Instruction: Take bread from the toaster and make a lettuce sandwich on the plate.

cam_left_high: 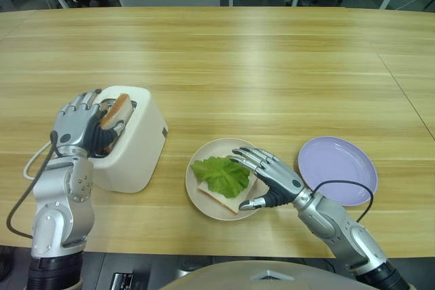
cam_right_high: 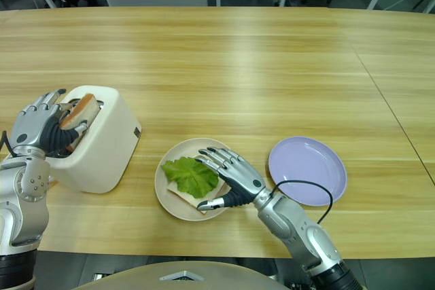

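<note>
Hovering over the lettuce (cam_left_high: 219, 174) on the beige plate (cam_left_high: 196, 197), the right hand (cam_left_high: 279, 178) is holding nothing (fingers (cam_left_high: 247, 155) spread); the left hand (cam_left_high: 76, 127) is gripping bread (cam_left_high: 117, 108) in the white toaster (cam_left_high: 139, 151).

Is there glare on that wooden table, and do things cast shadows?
Left eye view: a broad pale sheen crosses the table beyond the toaster. Right eye view: the purple plate casts only a soft shadow at its near rim.

My left hand (cam_left_high: 80, 124) and right hand (cam_left_high: 273, 178) are silver with black. At frame left, a cream toaster (cam_left_high: 136, 147) and tan-crusted bread (cam_left_high: 115, 109). Green lettuce (cam_left_high: 221, 173), beige plate (cam_left_high: 195, 195), lilac plate (cam_left_high: 340, 157), pale streaky-grained wood worktop (cam_left_high: 258, 66).
</note>
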Available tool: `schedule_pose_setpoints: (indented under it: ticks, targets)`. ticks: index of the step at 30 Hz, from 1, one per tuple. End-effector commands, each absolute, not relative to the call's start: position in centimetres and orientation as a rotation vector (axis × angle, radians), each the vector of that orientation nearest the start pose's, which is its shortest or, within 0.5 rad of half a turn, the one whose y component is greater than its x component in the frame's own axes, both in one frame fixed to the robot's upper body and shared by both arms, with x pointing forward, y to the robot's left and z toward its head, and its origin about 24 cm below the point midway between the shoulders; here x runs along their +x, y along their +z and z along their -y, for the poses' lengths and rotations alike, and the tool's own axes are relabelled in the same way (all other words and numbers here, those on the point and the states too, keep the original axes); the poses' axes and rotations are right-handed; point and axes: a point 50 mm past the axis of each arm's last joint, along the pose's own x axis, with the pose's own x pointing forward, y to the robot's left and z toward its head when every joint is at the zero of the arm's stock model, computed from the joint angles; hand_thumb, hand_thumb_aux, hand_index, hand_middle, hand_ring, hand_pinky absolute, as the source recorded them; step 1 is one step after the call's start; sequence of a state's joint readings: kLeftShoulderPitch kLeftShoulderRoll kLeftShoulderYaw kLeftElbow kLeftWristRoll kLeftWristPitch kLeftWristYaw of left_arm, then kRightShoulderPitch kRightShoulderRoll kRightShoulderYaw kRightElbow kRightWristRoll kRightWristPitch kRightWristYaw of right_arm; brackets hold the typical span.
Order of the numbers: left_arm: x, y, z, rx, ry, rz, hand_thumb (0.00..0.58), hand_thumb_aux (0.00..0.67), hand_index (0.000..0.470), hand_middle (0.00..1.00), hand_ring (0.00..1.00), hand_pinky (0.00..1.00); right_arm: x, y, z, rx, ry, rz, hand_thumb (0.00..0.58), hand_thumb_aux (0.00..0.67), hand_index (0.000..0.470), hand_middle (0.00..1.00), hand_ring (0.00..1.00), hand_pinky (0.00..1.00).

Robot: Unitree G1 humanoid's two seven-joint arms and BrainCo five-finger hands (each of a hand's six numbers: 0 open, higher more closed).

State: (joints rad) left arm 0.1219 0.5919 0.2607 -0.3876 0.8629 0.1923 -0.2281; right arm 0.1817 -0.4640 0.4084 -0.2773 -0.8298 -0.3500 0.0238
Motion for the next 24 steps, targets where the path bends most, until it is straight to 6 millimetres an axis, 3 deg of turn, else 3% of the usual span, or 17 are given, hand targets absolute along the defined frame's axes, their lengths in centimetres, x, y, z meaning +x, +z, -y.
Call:
schedule_pose_setpoints:
  ticks: [1,10,17,21,24]
  targets:
    - [22.0,14.8,-28.3,1.345,0.229,-0.038,0.58,0.67,0.46,1.0,1.0,1.0,17.9,5.4,10.9,-1.103,0.625,0.461,0.0,0.0,0.0,0.0,0.0,0.0]
    - [21.6,17.0,-27.7,1.156,0.281,0.134,0.58,0.67,0.46,1.0,1.0,1.0,17.8,5.5,11.2,-1.114,0.593,0.472,0.0,0.0,0.0,0.0,0.0,0.0]
    - [20.4,22.3,-26.9,1.107,0.366,0.401,0.58,0.67,0.46,1.0,1.0,1.0,18.2,8.2,13.4,-1.138,0.478,0.53,0.0,0.0,0.0,0.0,0.0,0.0]
    - [18.8,25.3,-24.3,0.961,0.304,0.558,0.58,0.67,0.46,1.0,1.0,1.0,17.9,10.2,15.7,-1.184,0.395,0.606,0.0,0.0,0.0,0.0,0.0,0.0]
    - [18.4,25.4,-22.0,0.799,0.178,0.573,0.58,0.67,0.46,1.0,1.0,1.0,17.4,10.9,16.7,-1.255,0.391,0.687,0.0,0.0,0.0,0.0,0.0,0.0]
